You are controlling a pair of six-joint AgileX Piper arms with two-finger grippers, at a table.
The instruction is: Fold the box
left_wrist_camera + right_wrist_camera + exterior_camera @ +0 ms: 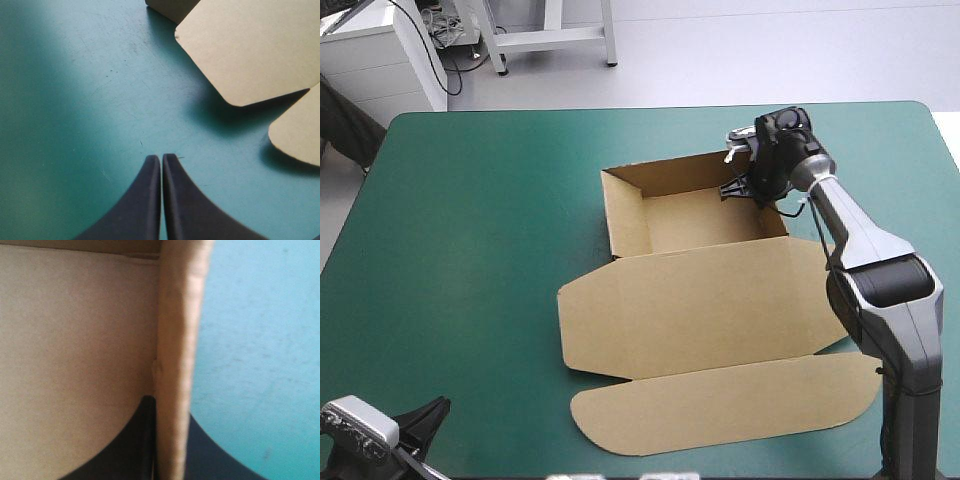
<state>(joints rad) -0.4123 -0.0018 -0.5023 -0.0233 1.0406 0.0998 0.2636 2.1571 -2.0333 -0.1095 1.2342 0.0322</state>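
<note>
Right tool (738, 188) clamped on the right wall (175, 340) of the box (690, 300), near the tray's far right corner. In the right wrist view one of the black fingers (132, 445) lies inside the tray against the brown floor and the other outside over the teal-green cover, with the board edge pinched between them.

Left tool (161, 157): fingers pressed together into one point, holding nothing. It is parked some way above the bare surface (470, 220) near the near left corner, well apart from the box. Ahead of it lie a rounded corner of the lid (250, 50) and a rounded end of the front flap (300, 135).

Position of the box: right of centre on the surface. The tray (700, 220) sits toward the far edge with its far, left and right walls raised. The lid lies flat on the near side of the tray, and the long front flap (720, 400) lies flat beyond it, nearest the robot.

Step in hand, as judged: gripping the right wall to drag the box to the right; wall forming appears almost complete.

Next move, as judged: the right tool should keep its grip and pull the box to the right. Whether the wall is fully tucked cannot be told.
</note>
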